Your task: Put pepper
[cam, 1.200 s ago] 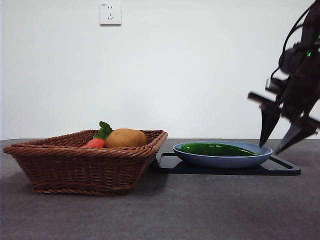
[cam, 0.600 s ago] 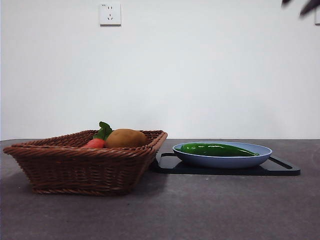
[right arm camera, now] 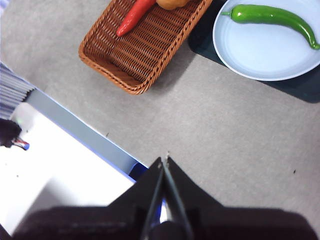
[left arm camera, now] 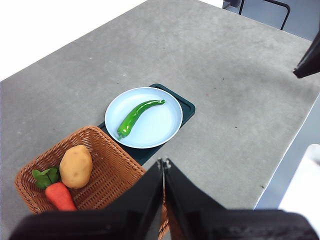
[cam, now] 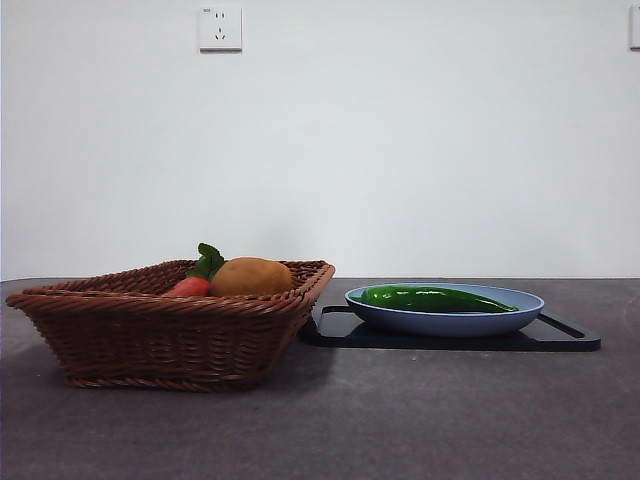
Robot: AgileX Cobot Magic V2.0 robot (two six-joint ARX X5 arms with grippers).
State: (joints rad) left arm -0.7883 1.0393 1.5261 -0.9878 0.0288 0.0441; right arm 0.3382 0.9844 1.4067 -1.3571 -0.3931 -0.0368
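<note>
The long glossy green pepper lies across the round pale blue plate on a flat black tray, just beside the brown wicker basket. My left gripper and right gripper hang high above the grey table, jaws pressed together, empty.

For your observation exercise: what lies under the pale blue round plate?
A black flat tray lies under the pale blue round plate; its middle is covered. A long green pepper lies on the plate.

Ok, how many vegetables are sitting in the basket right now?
2: a potato and, beside it, a red vegetable with green leaves, both at one end of the basket. Nothing looks hidden.
</note>
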